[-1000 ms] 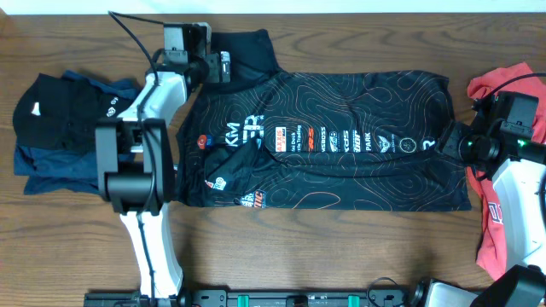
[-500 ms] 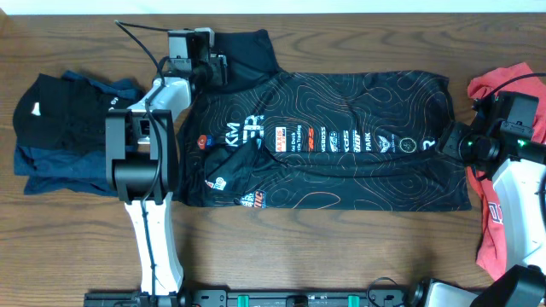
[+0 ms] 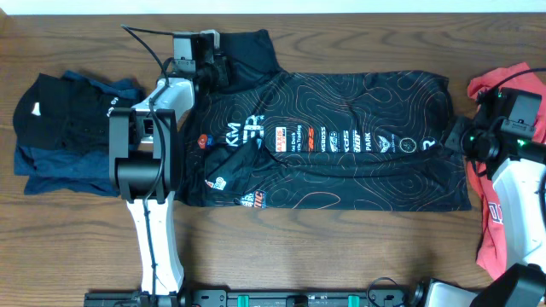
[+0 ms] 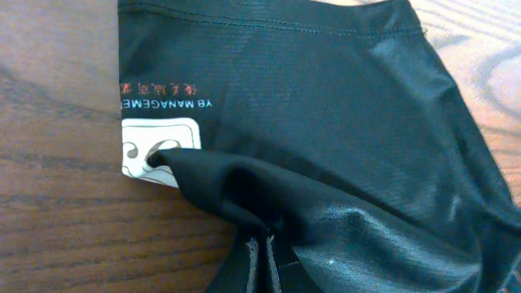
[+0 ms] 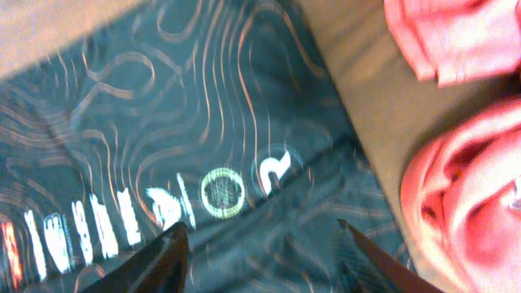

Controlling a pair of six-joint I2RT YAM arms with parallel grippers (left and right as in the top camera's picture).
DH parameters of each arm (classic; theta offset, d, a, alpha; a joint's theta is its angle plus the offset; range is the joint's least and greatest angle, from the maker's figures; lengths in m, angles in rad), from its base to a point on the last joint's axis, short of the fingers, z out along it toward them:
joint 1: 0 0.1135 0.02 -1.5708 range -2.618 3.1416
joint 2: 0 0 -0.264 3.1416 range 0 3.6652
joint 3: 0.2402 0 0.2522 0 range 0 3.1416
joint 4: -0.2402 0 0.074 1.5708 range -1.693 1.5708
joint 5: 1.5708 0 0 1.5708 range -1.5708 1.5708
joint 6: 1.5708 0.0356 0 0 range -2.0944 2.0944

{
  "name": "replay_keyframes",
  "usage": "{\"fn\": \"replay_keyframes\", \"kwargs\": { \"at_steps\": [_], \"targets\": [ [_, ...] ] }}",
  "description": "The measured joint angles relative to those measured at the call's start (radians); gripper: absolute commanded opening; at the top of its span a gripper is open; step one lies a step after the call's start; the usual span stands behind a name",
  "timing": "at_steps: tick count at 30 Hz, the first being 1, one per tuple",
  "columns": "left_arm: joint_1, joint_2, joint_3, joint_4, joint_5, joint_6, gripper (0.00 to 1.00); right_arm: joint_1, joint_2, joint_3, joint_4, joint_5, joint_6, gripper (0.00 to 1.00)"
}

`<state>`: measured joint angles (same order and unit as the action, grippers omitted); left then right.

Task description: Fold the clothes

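Observation:
The black jersey (image 3: 341,162) with thin orange lines lies flat across the table, logos up. My left gripper (image 3: 220,70) is at its upper left sleeve (image 4: 326,106) and shut on a raised fold of the black cloth, the fingers (image 4: 262,260) pressed together. My right gripper (image 3: 459,143) hangs open over the jersey's right edge (image 5: 163,122), its two fingertips wide apart near the round white logo (image 5: 223,192). The red T-shirt (image 3: 495,85) lies crumpled under the right arm at the table's right end and also shows in the right wrist view (image 5: 456,187).
A pile of dark blue and black garments (image 3: 68,128) lies at the left end, beside the left arm's base link (image 3: 141,162). Bare wooden table (image 3: 341,247) runs along the front. The table's far edge (image 3: 341,12) is close behind the sleeve.
The left gripper went from open to shut on the sleeve and shifted slightly right. The right gripper narrowed a little and drew slightly toward the table's far edge.

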<state>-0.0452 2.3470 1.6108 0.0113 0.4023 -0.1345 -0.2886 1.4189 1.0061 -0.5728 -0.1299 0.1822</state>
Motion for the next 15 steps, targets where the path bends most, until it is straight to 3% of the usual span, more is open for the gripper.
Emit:
{"fn": "replay_keyframes", "kwargs": {
  "at_steps": [3,15],
  "targets": [
    [0.01,-0.006,0.0,-0.02,0.02,-0.028,0.06,0.0,0.034,0.001,0.093,0.006,-0.01,0.46],
    [0.029,-0.126,0.002,-0.235,0.048,-0.057,0.06,0.0,0.355,0.007,0.64,0.016,-0.037,0.49]
  ]
}}
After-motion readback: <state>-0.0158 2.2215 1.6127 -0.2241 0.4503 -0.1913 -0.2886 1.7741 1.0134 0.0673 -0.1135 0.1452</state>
